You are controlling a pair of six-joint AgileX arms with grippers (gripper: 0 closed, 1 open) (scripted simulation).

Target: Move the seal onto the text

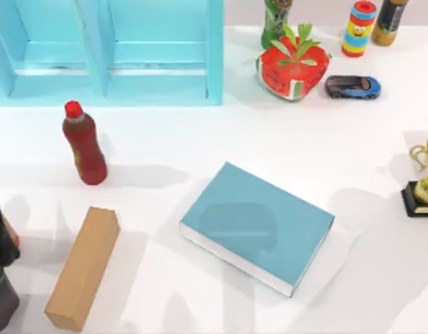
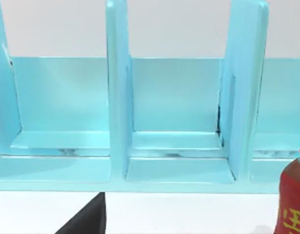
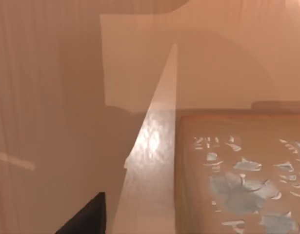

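The text (image 1: 259, 224) lies flat mid-table, its long axis running from upper left to lower right. A mottled tan-brown face, likely the seal (image 3: 237, 175), sits right up against the right gripper (image 3: 86, 217), so that arm looks the nearer one. I cannot tell whether it grips anything. The left gripper (image 2: 86, 217) faces the blue shelf (image 2: 174, 97), its state equally unclear.

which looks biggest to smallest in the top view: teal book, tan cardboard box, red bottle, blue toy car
1. Teal-blue hardcover book, largest.
2. Long tan cardboard box.
3. Red drink bottle with red cap.
4. Small blue toy car, smallest.
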